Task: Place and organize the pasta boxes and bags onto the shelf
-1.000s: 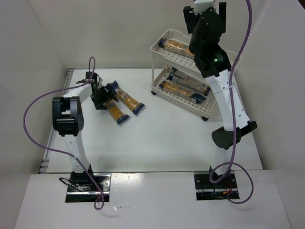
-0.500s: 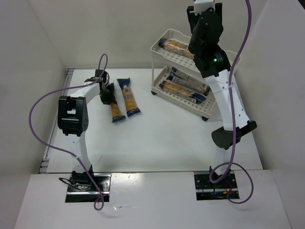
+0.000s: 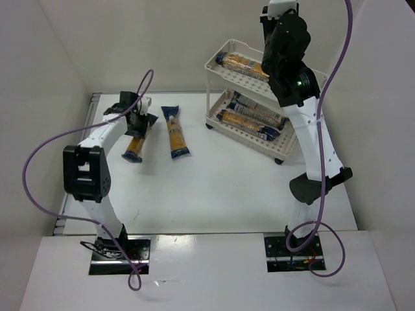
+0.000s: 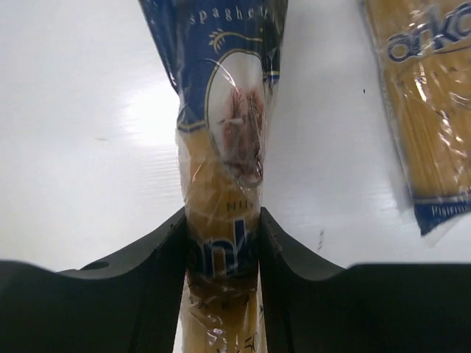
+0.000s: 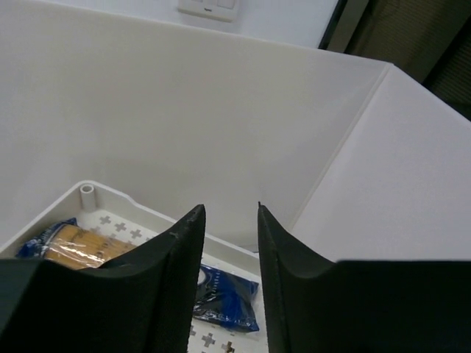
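One pasta packet (image 4: pixel 224 147) is gripped by the left gripper (image 4: pixel 221 220), whose jaws are closed on the clear middle of the packet, just behind the dark blue printed end. In the overhead view this held packet is seen at centre left of the frame, hanging from the gripper over the white table (image 3: pixel 214 188); whether its free end touches the surface cannot quite be made out. A second packet (image 3: pixel 175 133) lies flat on the table just to the right of it, apart from the shelf (image 3: pixel 246 137) in the upper right of the frame. One packet (image 3: pixel 240 63) is already laid in the shelf's top tray and two more (image 3: pixel 249 120) in the lower tray. The right gripper (image 5: pixel 229 213) is held high above the top tray, its jaws only narrowly parted and nothing between them. The packets are judged light, with slick film that may slide in the jaws and long brittle pasta that would snap if bent; a hold near the middle, across the narrow width, is likely to be best, so that neither end droops.
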Available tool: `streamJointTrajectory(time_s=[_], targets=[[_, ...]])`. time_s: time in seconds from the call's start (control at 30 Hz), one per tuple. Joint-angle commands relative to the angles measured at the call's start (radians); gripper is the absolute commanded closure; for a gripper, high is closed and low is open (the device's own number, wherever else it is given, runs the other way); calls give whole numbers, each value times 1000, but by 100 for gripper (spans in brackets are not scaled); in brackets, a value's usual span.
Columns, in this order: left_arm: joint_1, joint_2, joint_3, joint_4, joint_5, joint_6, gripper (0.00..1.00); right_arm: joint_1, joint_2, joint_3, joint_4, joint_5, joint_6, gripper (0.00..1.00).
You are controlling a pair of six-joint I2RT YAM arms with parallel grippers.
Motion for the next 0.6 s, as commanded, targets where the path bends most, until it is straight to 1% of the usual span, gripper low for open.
streamJointTrajectory(time_s=[0.0,0.03,0.13,0.23,0.3,0.4,0.5,0.57], targets=[[6,-208,-11,76,-57,188,100,5,-82,53,-10,-51,49,61],[6,-249,-25,76,-45,221,100,5,-93,53,-19,-51,49,62],[6,-323,-85,76,-3,245,100,5,-121,42,-30,-72,60,66],[6,-358,-148,65,50,245,100,5,-145,1,-39,-85,84,68],[6,-369,-221,37,84,245,100,5,-177,-14,-48,-111,85,70],[6,-407,-278,4,158,207,100,5,-207,-59,-48,-111,94,71],[6,-493,-278,3,181,193,100,5,-256,-119,-38,-111,83,71],[6,-533,-223,3,181,193,100,5,-285,-160,-38,-102,74,71]])
